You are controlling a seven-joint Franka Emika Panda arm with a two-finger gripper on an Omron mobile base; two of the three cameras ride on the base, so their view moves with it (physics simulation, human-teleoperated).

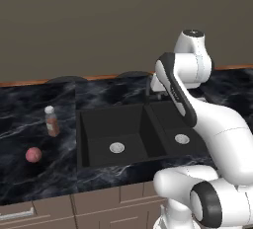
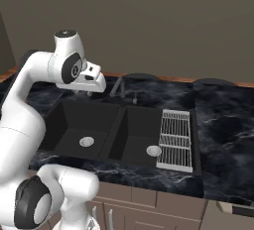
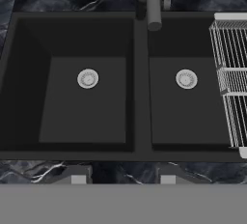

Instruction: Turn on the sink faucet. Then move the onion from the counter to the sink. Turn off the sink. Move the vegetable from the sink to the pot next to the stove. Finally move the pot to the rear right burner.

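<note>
Sink [image 1: 99, 124]: matte black double basin set into the worktop [image 1: 29, 119], with a round silver drain in each basin; both basins look dry in the hand view.
Sink faucet [image 3: 153, 3]: slim dark spout rising from the back edge, angled forward over the divider between the basins; no water visible at its mouth.
End effector [image 3: 123, 179]: two dark finger tips at the bottom of the hand view, standing apart with a gap between them and nothing held; it hovers above the front rim of the sink, looking down into both basins.
Arm: bent over the sink, wrist near the faucet in the right base view.
Onion [image 1: 33, 154]: small reddish-pink ball resting on the worktop left of the sink, well apart from the basin.
Bottle [image 1: 51, 121]: brown with a white cap, upright, just behind the onion.
Wire rack [image 2: 175, 140]: silver, lying over the right side of the right basin.
</note>
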